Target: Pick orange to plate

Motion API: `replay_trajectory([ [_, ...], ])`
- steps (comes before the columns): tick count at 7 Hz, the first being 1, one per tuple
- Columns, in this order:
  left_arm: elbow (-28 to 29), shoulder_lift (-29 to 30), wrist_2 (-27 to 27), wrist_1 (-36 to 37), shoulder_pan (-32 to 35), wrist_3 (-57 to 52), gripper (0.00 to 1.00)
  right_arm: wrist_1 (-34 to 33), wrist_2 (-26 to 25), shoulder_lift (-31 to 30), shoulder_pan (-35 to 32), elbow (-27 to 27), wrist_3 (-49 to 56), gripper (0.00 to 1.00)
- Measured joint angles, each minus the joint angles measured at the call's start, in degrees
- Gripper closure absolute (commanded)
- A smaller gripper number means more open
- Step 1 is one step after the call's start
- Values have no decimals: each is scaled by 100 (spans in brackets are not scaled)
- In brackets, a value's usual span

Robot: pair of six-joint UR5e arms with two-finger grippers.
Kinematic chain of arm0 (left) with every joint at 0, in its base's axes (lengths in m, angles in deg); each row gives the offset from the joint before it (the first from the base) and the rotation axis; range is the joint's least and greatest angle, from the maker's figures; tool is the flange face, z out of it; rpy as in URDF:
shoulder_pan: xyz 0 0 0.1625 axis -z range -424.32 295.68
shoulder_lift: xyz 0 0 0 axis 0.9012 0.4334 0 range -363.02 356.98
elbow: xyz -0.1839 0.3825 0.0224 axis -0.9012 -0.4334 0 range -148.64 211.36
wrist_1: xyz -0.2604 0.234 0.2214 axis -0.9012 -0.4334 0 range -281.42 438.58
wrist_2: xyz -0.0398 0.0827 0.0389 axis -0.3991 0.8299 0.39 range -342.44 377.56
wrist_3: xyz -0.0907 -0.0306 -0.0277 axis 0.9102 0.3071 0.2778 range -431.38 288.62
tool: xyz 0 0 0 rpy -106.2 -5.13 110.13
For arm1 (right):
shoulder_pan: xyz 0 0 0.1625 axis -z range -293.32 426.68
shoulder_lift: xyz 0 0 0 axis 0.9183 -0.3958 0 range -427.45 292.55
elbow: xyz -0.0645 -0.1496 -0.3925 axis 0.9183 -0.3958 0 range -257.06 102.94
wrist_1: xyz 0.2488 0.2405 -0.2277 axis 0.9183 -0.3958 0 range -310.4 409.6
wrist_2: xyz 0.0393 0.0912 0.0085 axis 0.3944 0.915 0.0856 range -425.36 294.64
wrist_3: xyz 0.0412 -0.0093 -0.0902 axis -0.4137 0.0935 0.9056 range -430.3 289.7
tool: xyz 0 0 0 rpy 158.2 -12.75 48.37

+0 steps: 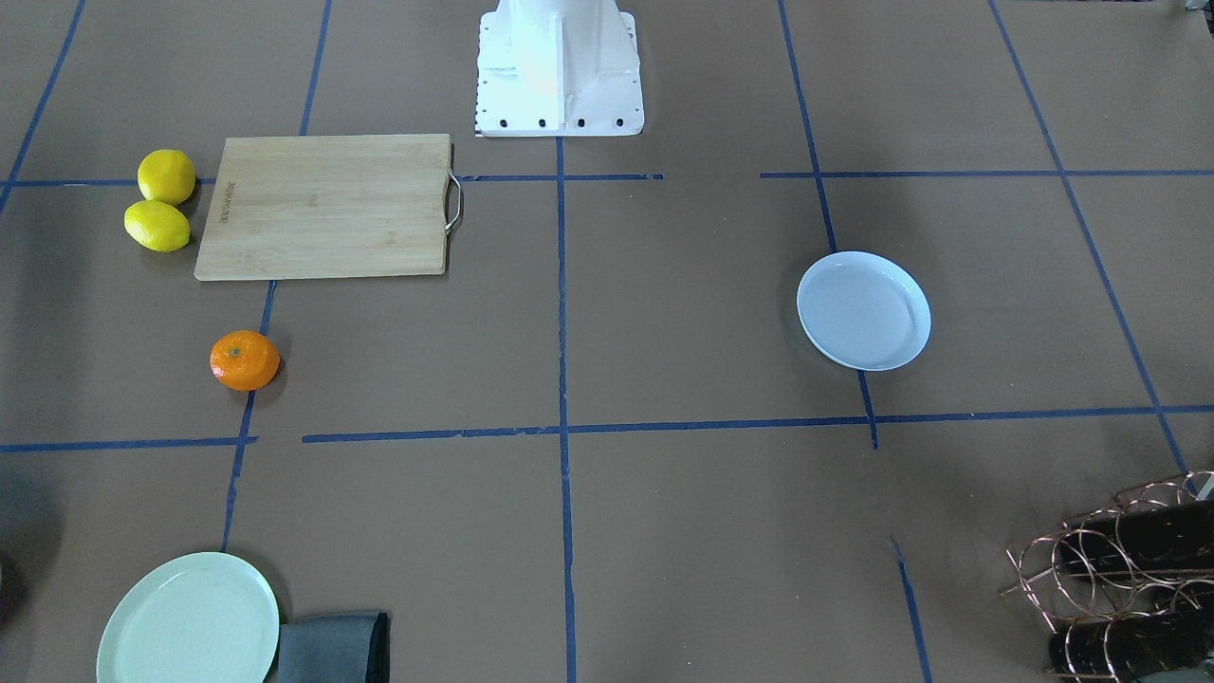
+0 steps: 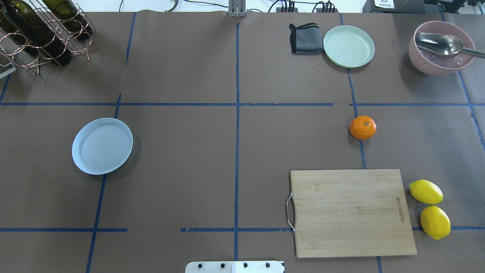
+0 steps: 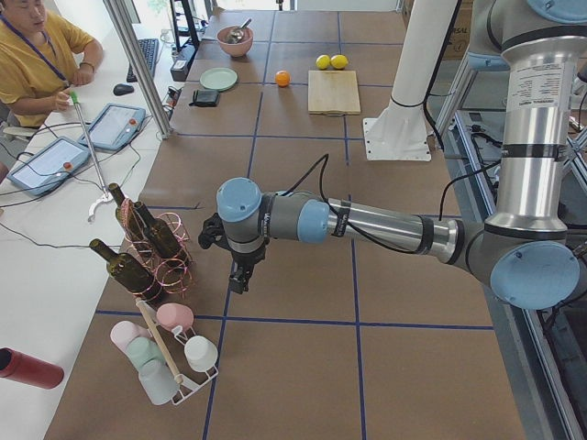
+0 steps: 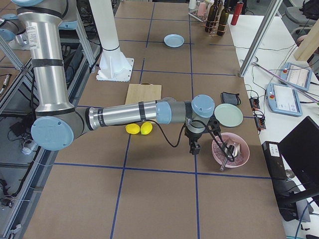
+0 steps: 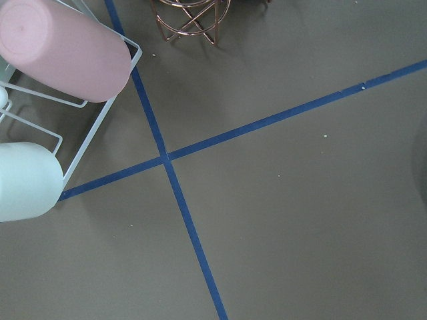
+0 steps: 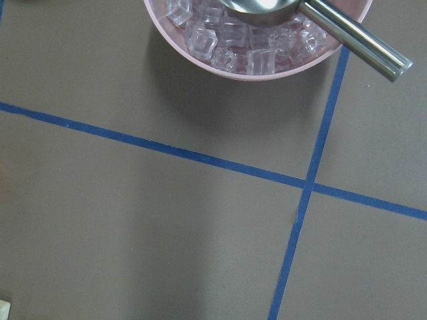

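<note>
The orange lies on the brown table on the right half of the overhead view, beyond the cutting board, with nothing touching it. The white plate sits empty on the left half, far from the fruit. Both also show in the front view: orange, plate. My left gripper hangs near the bottle rack at the table's left end. My right gripper hangs beside the pink bowl at the right end. Only side views show them, and both are wide open.
A bamboo cutting board lies near the base with two lemons beside it. A pale-green plate, a grey cloth and a pink bowl of ice with a spoon stand far right. A copper bottle rack stands far left.
</note>
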Motion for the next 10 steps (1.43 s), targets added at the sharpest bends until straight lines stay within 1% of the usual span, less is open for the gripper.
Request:
replay_trajectory([
  [4, -137, 10, 28, -30, -11, 29, 0, 21, 9, 14, 0, 4, -32, 0],
  [5, -131, 1, 21, -151, -14, 51, 0, 32, 11, 17, 0, 4, -38, 0],
  [7, -78, -41, -22, -731, -87, 94, 0, 55, 12, 22, 0, 3, -100, 0],
  [8, -38, -54, -114, -1117, -334, 357, 0, 60, 22, 15, 0, 10, -132, 0],
  [9, -13, -39, -205, -1467, -823, 1073, 0, 64, 43, 10, 0, 31, -145, 0],
  [10, 21, 1, -211, -1985, -1471, 2199, 2, 71, 60, 7, 0, 74, -145, 0],
])
